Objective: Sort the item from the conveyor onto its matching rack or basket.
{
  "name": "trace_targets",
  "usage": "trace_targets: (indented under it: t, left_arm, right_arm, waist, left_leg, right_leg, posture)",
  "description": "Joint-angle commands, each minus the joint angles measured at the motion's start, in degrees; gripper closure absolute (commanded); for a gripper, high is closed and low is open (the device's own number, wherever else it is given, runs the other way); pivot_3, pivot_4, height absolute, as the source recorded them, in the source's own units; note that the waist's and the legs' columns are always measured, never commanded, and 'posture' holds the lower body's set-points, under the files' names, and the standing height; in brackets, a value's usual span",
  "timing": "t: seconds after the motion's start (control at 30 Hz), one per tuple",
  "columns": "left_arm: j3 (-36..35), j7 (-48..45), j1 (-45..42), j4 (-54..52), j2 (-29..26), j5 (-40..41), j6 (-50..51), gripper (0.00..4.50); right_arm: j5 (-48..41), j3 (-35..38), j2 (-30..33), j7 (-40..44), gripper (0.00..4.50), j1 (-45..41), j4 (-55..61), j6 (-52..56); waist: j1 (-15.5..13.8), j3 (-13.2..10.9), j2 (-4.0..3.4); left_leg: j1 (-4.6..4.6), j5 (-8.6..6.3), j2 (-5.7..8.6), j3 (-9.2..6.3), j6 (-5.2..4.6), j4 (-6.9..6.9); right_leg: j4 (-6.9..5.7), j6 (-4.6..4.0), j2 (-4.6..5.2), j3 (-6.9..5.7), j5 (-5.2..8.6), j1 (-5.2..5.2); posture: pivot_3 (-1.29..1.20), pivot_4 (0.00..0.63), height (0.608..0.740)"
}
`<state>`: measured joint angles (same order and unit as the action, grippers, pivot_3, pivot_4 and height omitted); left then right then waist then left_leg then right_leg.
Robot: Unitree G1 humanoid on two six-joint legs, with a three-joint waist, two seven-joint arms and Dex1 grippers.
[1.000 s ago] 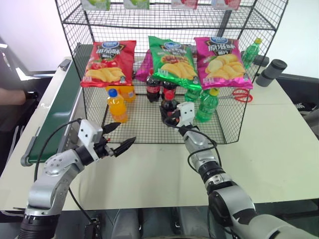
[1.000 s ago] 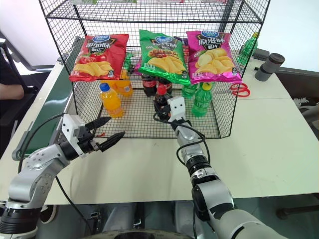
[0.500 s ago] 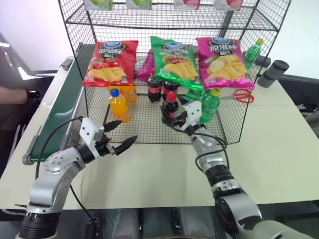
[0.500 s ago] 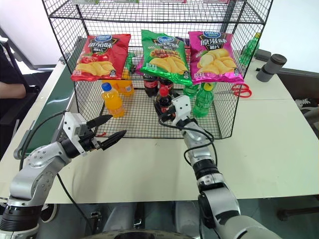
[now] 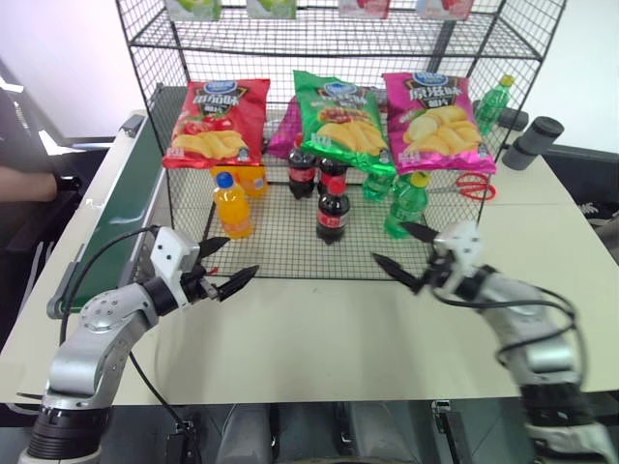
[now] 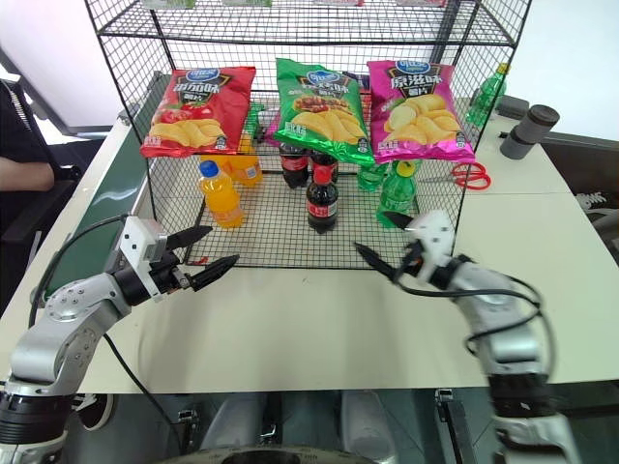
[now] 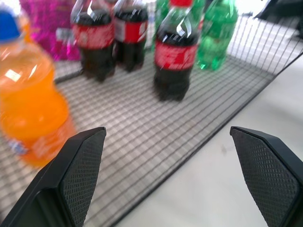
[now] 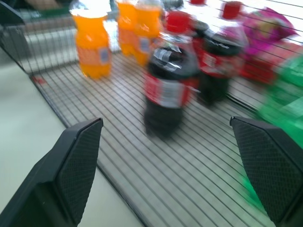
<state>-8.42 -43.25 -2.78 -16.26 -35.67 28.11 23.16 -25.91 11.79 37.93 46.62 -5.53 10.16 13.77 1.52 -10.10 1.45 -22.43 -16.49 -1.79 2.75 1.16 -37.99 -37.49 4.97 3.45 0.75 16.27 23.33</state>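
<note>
1. I see the cola bottle (image 5: 332,206) standing upright on the bottom mesh shelf of the rack (image 5: 290,253), near the shelf's front edge and about midway across. Nothing grips it.
2. Two more cola bottles (image 5: 302,172) stand just behind it, partly hidden by the green crisp bag (image 5: 339,120) hung on the rack front.
3. Right gripper (image 5: 410,252): fingers spread wide, empty, held over the table (image 5: 319,338) in front of the rack's right part, apart from the bottle. Its wrist view looks in at the bottle between the two black fingers (image 8: 78,165).
4. Left gripper (image 5: 224,267): fingers also wide apart, holding nothing, hovering over the table just in front of the rack's left part.
5. An orange-drink bottle (image 5: 229,205) with a blue cap stands at the left of the same shelf; a green bottle (image 5: 404,205) with a yellow cap stands at the right of the cola bottle.
6. The conveyor (image 5: 124,222) runs along the left side of the table; the visible stretch of belt carries nothing.
7. Red crisp bag (image 5: 216,124) and pink crisp bag (image 5: 432,117) hang either side of the green one. Red scissors (image 5: 474,187) lie on the table behind the rack's right side.
</note>
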Motion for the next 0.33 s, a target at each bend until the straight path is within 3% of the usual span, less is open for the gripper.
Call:
trace_targets:
  t: [0.03, 0.33]
  left_arm:
    - [-2.8, -1.6, -0.2, 0.1, -1.6, 0.4, -1.6, 0.00]
    - [-3.9, -3.6, 0.4, 1.0, -3.0, 0.0, -2.5, 0.00]
  right_arm:
    - [-3.9, 5.9, 4.0, 2.5, 0.03, 2.8, 3.9, 3.1]
    - [-4.1, 8.2, 5.4, 2.6, 0.03, 4.7, 4.0, 4.7]
  waist:
    - [-0.4, 0.0, 0.01]
    - [-0.8, 0.0, 0.00]
  left_leg:
    - [0.01, 0.00, -0.01, 0.00, -0.01, 0.01]
    - [0.00, 0.00, 0.00, 0.02, -0.02, -0.02]
  right_leg:
    - [0.01, 0.00, -0.03, 0.00, 0.00, 0.00]
    - [0.03, 0.00, -0.07, 0.00, 0.00, -0.03]
  posture:
    - [0.00, 0.150, 0.740]
    - [0.00, 0.150, 0.740]
